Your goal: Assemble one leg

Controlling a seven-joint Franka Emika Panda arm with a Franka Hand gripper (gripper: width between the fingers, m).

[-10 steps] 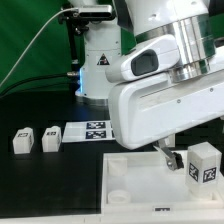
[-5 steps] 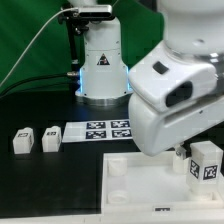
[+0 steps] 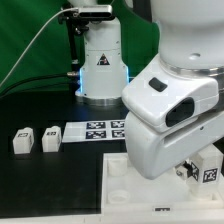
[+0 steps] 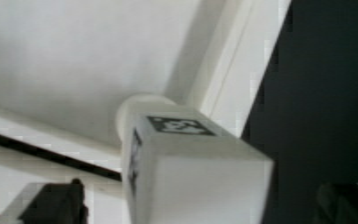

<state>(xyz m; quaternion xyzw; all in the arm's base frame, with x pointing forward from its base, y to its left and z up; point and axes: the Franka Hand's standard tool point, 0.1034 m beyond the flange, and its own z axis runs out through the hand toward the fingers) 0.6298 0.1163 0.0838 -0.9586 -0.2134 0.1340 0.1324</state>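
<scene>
A leg (image 3: 209, 172), a small white block with a black-and-white tag, stands at the right side of the large white tray-like piece (image 3: 121, 178), partly hidden behind my arm. My gripper (image 3: 191, 168) is down beside it. In the wrist view the leg (image 4: 194, 160) stands between my two dark fingertips (image 4: 55, 203), with a gap on each side, so the gripper (image 4: 197, 208) is open around it. Two more legs (image 3: 21, 142) (image 3: 51, 138) stand on the black table at the exterior view's left.
The marker board (image 3: 100, 131) lies on the table behind the tray-like piece. The arm's white base (image 3: 101, 62) stands at the back. A green curtain hangs behind. My arm's body hides the right part of the scene.
My arm has moved toward the exterior view's right and lower, uncovering the marker board and hiding more of the leg on the right. The two legs on the left have not moved.
</scene>
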